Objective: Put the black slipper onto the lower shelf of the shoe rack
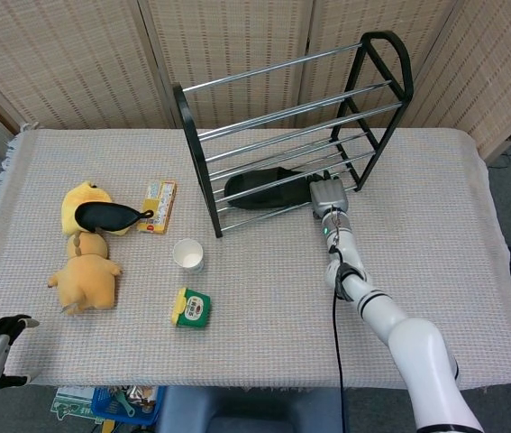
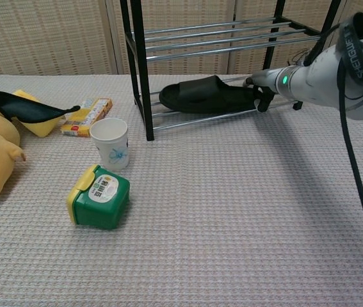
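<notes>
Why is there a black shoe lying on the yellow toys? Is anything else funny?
A black shoe lies across a yellow plush toy left of the shoe rack, not on a shelf. The black slipper lies flat on the lower shelf, with the right hand at its end. Nothing looks spilled or broken.

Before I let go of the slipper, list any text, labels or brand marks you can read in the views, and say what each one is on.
"SHENGW...", partly cut off: on the black band around the right arm, chest view.
Label on the green box: print too small to read.
Printing on the yellow and orange carton: too blurred to read.
Blue motif on the paper cup: a pattern, no readable words.
</notes>
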